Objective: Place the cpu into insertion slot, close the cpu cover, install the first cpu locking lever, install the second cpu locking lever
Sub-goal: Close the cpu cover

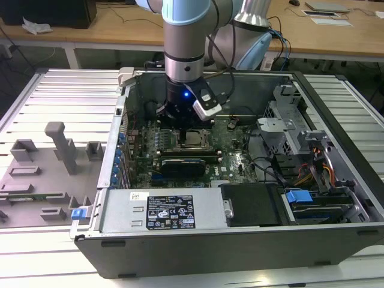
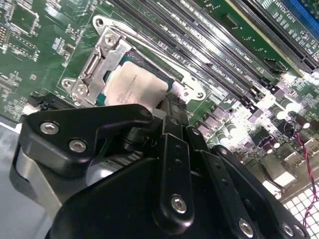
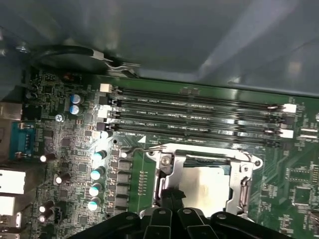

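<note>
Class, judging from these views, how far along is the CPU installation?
Done: the cpu lies seated and the cpu cover looks closed flat around it. In hand: the claw sits low at the cover's edge. Left: the locking levers; whether either is latched cannot be told.

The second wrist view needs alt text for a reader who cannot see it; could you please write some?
The black gripper hangs just over one edge of the cpu, whose silver-grey top lies flat inside a silvery metal frame on a green motherboard. Long black memory slots run beside it.
</note>
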`<state>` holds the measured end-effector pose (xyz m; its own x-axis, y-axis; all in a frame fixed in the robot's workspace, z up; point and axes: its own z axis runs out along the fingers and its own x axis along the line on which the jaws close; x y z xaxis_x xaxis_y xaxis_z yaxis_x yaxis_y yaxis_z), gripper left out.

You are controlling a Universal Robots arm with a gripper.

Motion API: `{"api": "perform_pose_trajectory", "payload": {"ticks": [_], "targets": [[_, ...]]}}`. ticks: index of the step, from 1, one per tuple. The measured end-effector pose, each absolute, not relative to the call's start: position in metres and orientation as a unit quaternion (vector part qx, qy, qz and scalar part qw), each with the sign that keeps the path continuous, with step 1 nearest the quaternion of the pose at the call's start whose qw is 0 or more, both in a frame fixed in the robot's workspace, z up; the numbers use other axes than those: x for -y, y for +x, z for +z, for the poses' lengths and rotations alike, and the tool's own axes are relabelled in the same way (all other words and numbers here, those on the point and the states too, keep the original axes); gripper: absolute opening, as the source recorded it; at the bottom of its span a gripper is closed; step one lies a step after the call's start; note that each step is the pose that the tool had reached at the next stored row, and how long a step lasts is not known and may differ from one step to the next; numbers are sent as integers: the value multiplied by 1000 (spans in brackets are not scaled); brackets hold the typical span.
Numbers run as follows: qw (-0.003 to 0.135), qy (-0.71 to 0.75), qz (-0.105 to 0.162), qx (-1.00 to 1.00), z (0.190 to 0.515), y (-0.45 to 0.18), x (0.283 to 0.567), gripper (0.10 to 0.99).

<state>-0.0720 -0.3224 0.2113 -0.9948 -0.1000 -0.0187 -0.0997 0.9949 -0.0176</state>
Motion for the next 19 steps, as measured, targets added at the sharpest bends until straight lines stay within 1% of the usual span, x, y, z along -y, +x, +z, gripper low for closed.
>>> {"api": "perform_pose_trajectory", "payload": {"ticks": [7, 10, 15, 18, 19], "targets": [[10, -50, -7, -999, 207, -73, 322, 106], [13, -50, -3, -999, 207, -73, 322, 106], [14, -50, -2, -999, 214, -73, 322, 106], [16, -50, 12, -999, 214, -73, 323, 106], [17, -50, 20, -998, 214, -73, 323, 106]]}}
